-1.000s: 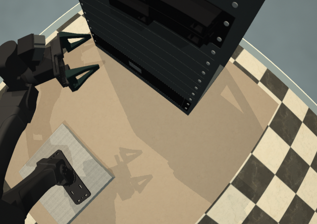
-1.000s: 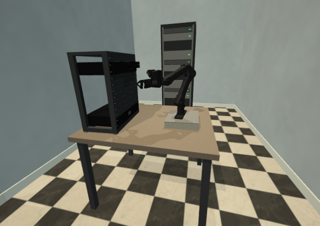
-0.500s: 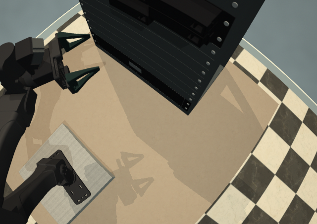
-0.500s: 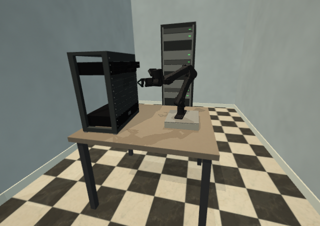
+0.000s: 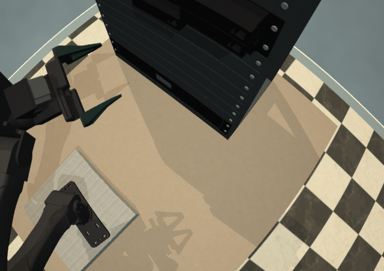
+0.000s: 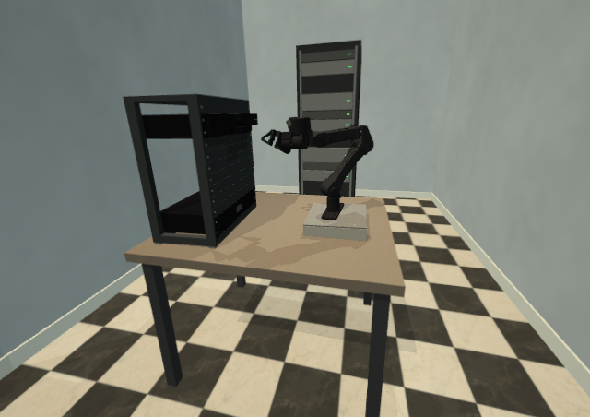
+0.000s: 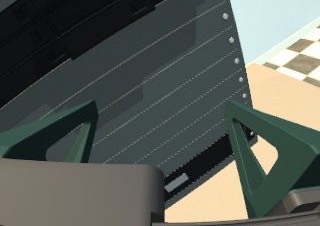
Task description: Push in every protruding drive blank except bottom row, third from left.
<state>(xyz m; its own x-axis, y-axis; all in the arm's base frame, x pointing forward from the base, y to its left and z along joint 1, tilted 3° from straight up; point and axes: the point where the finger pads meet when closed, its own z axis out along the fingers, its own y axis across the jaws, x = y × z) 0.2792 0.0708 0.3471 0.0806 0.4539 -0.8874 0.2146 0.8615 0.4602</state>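
A black rack (image 6: 197, 169) stands on the tan table, its front facing my arm. In the overhead view the rack front (image 5: 192, 54) shows drive blanks (image 5: 229, 17) near its top; several stick out past the panel. In the side view they show as a dark band jutting from the top of the front (image 6: 229, 122). My gripper (image 5: 105, 76) is open and empty, off the rack's left front corner and apart from it. In the side view the gripper (image 6: 266, 137) hovers a little below the blanks' height. The wrist view shows both green fingers open before the rack front (image 7: 134, 66).
My arm's base sits on a grey plate (image 5: 80, 212) on the table. A tall server cabinet (image 6: 328, 117) stands on the floor behind the table. The table edge (image 5: 322, 156) lies to the right of the rack.
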